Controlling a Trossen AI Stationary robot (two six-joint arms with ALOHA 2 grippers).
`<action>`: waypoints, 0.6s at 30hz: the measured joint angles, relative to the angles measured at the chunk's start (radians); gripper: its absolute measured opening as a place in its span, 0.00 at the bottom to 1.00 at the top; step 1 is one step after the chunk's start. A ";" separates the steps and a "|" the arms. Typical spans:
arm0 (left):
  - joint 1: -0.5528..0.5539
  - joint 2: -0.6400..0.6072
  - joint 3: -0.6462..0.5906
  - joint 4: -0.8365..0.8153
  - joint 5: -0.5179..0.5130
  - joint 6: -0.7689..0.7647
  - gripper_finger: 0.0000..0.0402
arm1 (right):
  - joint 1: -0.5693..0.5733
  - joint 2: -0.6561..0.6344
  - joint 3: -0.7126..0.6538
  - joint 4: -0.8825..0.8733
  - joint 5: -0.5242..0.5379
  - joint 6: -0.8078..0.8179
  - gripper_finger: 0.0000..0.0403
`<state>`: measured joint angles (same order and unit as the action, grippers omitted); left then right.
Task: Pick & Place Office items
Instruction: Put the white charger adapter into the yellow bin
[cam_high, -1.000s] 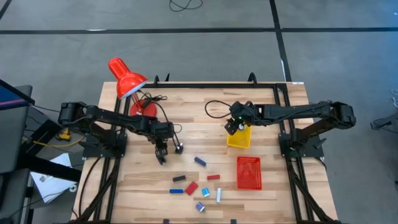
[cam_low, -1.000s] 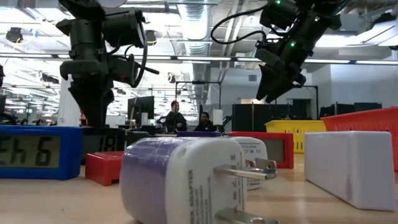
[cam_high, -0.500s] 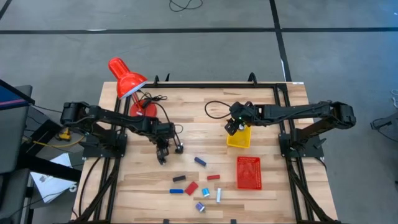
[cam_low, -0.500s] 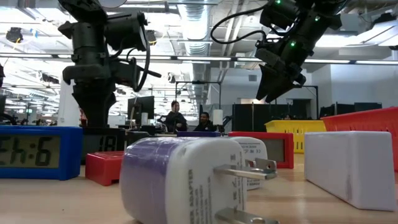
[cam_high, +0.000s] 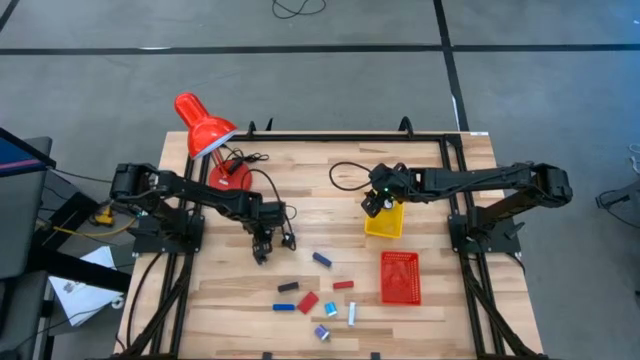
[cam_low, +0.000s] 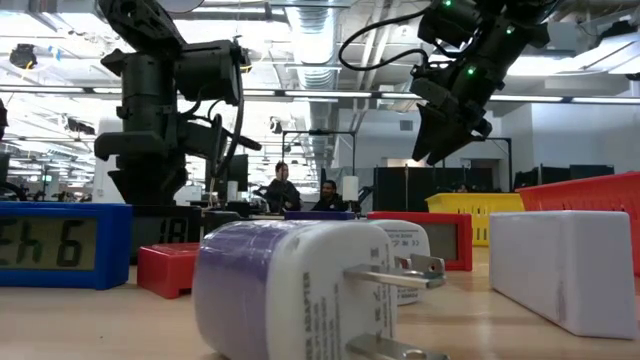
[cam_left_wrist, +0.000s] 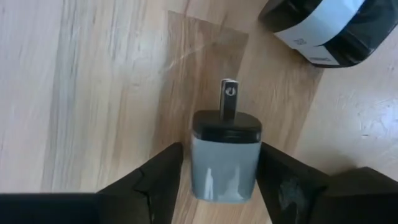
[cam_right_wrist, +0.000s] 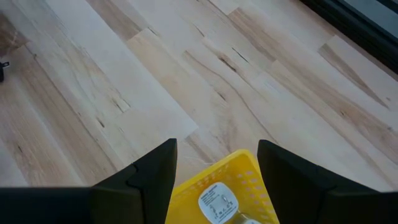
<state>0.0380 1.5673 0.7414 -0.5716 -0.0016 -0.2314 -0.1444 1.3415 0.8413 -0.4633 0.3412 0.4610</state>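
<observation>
Between the parted fingers of the left gripper sits a grey-and-black plug adapter on the table, prong pointing away; whether the pads touch it, I cannot tell. The right gripper hangs spread above the yellow tray, a white item inside.

blue clock LCD shows "Eh 6"; white plug adapter side reads "ADAPTER"; remaining labels too small.

both grippers, left and right, stand parted.
</observation>
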 joint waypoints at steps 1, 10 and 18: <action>0.000 -0.005 -0.001 0.000 0.000 0.000 0.46 | 0.000 0.000 0.000 0.000 0.000 0.000 0.54; 0.000 -0.110 -0.006 0.051 0.005 0.124 0.31 | 0.000 0.000 0.000 0.005 0.000 0.000 0.54; 0.001 -0.207 -0.005 0.371 0.117 0.237 0.33 | 0.049 0.000 0.000 0.128 -0.001 -0.277 0.54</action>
<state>0.0387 1.3604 0.7364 -0.2005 0.1151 0.0054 -0.0958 1.3415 0.8413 -0.3354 0.3398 0.1845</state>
